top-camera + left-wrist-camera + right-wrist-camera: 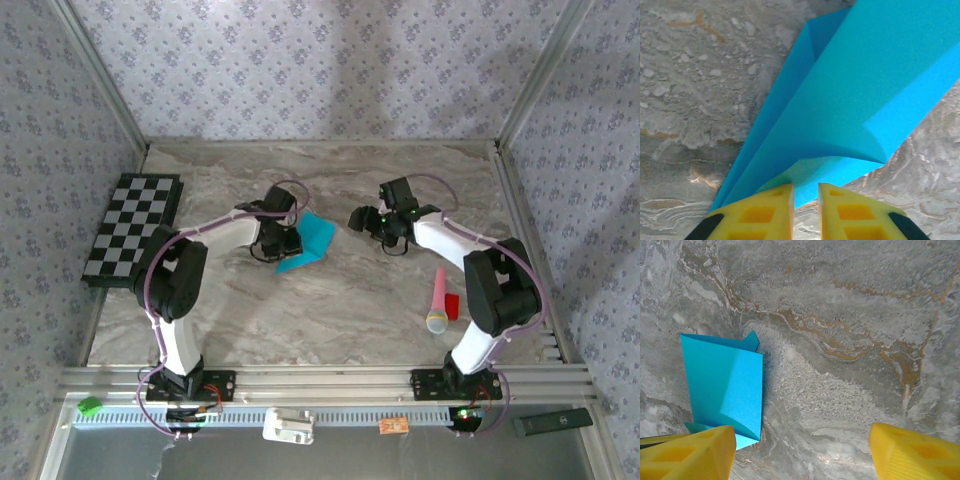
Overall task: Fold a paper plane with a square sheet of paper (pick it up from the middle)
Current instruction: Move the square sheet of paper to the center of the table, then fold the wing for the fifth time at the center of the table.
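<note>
About to pinch creased sheet of paper [850,100], left gripper [805,192] closing at its edge; right gripper [802,440] spread wide, empty, just beside it.

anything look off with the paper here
Yes. The square sheet of paper is folded unevenly: its layers fan apart instead of lying flat, and one flap bulges up in a curl just ahead of the left gripper, which is closing at its near edge. Nothing looks torn.
</note>
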{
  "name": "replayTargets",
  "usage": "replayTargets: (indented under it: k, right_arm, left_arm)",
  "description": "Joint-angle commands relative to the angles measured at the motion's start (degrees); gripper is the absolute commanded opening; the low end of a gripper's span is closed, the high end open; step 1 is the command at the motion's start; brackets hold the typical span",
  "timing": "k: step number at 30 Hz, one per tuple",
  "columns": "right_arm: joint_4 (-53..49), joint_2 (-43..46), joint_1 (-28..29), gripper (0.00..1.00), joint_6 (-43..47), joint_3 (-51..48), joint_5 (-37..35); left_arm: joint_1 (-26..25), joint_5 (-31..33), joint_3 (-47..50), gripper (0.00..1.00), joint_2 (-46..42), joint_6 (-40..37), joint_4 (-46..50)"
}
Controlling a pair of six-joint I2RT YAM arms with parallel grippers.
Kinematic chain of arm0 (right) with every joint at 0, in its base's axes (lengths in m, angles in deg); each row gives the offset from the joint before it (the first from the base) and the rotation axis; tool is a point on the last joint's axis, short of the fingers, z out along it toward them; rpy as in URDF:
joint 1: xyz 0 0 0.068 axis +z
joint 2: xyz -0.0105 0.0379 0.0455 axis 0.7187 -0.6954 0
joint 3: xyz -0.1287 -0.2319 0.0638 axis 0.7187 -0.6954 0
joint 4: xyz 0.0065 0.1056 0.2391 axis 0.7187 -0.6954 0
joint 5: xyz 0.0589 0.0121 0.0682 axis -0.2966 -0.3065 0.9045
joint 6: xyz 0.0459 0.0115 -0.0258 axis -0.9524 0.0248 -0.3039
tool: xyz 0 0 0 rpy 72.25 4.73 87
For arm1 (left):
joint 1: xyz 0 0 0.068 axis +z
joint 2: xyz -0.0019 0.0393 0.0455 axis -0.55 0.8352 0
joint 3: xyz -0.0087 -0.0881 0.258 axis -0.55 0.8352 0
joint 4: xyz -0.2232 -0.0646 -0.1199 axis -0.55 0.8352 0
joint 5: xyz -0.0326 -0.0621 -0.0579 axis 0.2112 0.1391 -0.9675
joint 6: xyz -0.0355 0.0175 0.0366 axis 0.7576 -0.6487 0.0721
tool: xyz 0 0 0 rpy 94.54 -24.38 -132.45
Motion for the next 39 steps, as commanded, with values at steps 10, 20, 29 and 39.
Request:
replayTargets:
  k: [10, 20, 29, 39]
  right_arm:
    - [4.0, -4.5, 4.6, 0.70, -6.3, 1.5, 4.3]
    - [6.5, -8.9, 9.4, 0.63, -14.3, 3.1, 4.1]
    - [8.9, -12.1, 11.9, 0.56, -17.9, 4.2, 5.5]
    - [9.4, -15.1, 12.9, 0.39, -19.1, 6.0, 6.3]
  left_arm:
    - [3.1, -2.4, 4.0, 0.08, 2.0, 9.5, -5.9]
    - [3.8, -5.4, 8.7, 0.07, 0.2, 17.1, -9.7]
    - [5.7, -9.0, 14.3, 0.09, -2.9, 23.8, -16.0]
    - [6.5, -11.0, 16.3, 0.09, -2.6, 26.2, -18.5]
